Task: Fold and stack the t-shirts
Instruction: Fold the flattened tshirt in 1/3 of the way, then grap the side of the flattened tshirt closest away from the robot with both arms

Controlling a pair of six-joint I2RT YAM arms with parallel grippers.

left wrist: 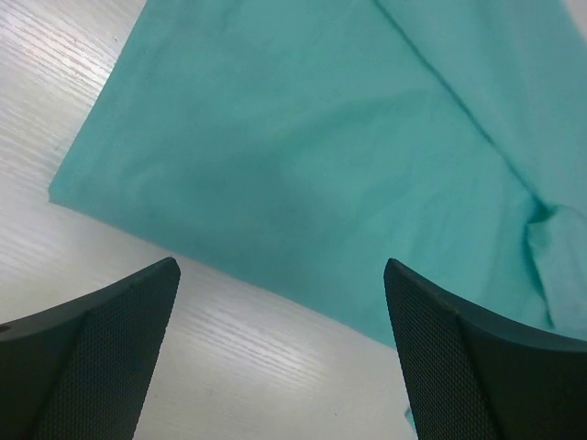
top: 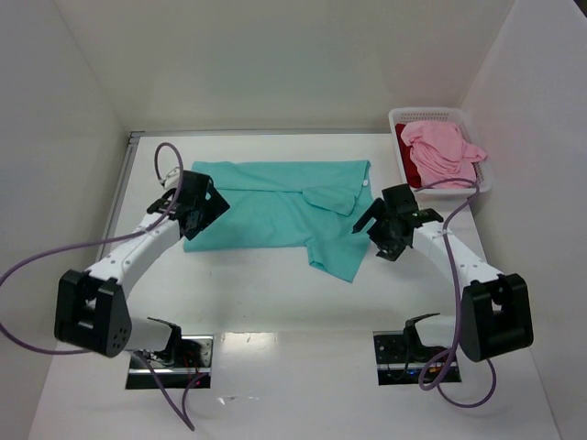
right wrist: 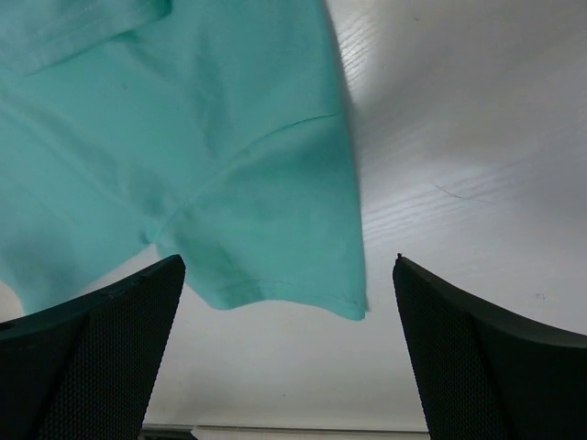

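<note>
The teal t-shirt (top: 275, 206) is soft matt cloth, the white table (top: 303, 302) shows faint wood grain with a slight sheen, and the left gripper (left wrist: 281, 263) has dark, matt, finely dimpled fingers (left wrist: 101, 348).

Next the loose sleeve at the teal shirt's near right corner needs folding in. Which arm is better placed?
Right. The right claw, open, hangs directly above that sleeve of the teal t-shirt, per its wrist view. The left claw, also open, is over the shirt's opposite edge.
</note>
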